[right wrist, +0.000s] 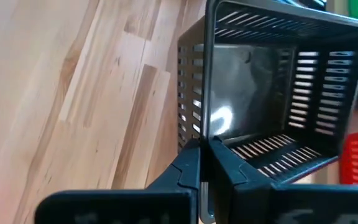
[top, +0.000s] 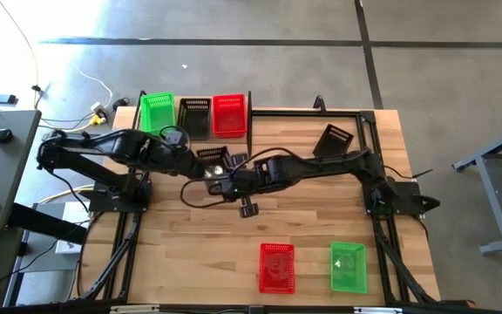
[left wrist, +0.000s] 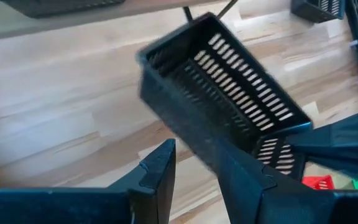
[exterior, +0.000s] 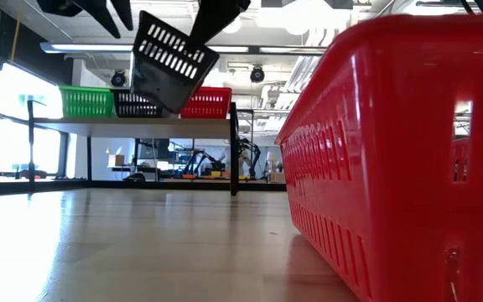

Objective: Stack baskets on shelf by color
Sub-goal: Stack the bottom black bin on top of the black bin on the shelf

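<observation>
A: Red basket (exterior: 392, 159) is filling the right half of the low view, cut off at the edge, hiding the table behind it.

B: Right gripper (right wrist: 205, 163) is pinching the wall of a black basket (right wrist: 272, 93), holding it tilted above the table, centre of the high view. Left gripper (left wrist: 197, 165) is sitting beside it, fingers parted, gripping nothing.

A: Shelf (exterior: 141, 126) count?

B: Green (top: 156, 112), black (top: 194, 115), red (top: 229, 113) stacks; layers too hard to tell. Another black basket (top: 335, 139) is sitting askew on the table at upper right. Lower right: one red (top: 276, 267), one green (top: 348, 266).
</observation>
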Tool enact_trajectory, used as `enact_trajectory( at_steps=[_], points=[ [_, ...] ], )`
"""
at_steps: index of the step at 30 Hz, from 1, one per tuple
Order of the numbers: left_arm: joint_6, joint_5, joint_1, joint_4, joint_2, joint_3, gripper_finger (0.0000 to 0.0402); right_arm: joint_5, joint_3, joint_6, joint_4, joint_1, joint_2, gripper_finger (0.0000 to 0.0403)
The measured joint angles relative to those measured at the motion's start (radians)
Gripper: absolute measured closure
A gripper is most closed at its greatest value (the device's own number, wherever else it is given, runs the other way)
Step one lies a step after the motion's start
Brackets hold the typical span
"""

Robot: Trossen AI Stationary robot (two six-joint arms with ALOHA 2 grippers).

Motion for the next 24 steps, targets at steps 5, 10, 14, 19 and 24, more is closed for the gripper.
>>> enact_trajectory(
  at_steps=[5,10,14,19,24],
  points=[
    [-0.027,0.002,0.0,0.01,0.04,0.0,0.03,-0.014,0.0,-0.002,0.008,0.0,0.01,0.0403],
    [-0.061,0.018,0.0,0.009,0.067,0.0,0.03,-0.018,0.0,-0.008,0.007,0.003,0.014,0.0403],
    [-0.094,0.041,0.0,0.001,0.09,0.0,0.03,0.027,0.0,0.001,0.003,0.013,0.014,0.0403],
    [-0.121,0.045,0.005,-0.002,0.115,0.0,0.03,0.061,0.0,0.007,0.002,0.035,0.014,0.0403],
    [-0.137,0.064,0.022,0.001,0.129,0.0,0.03,0.105,0.0,-0.003,0.001,0.059,0.014,0.0403]
  ],
)
